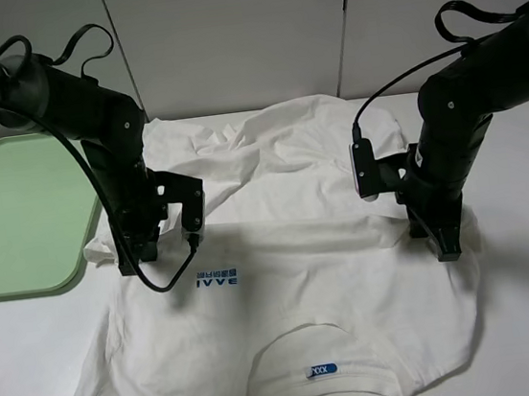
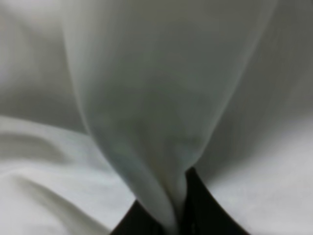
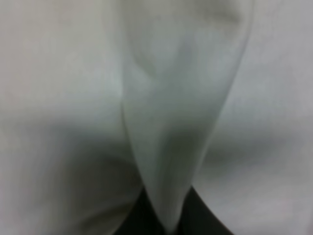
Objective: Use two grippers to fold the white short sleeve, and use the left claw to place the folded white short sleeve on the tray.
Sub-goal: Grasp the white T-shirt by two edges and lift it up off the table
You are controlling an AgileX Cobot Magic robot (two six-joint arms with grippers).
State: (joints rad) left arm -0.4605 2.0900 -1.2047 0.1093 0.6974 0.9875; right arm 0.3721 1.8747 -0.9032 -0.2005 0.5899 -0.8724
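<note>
White table (image 1: 34, 362): overhead shows tray (image 1: 16, 219) beside white short sleeve (image 1: 285, 282); wrist views alone show left claw (image 2: 178, 215), right claw (image 3: 168, 218) pinching it.

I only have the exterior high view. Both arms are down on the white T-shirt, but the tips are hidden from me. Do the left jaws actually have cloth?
Observer: Yes. In the left wrist view a ridge of the white T-shirt is pinched in the left gripper, whose jaws are shut on it.
Operator: And the right side?
Observer: The same. The right gripper is shut on a raised fold of the cloth, which widens as it runs away from the jaws.
</note>
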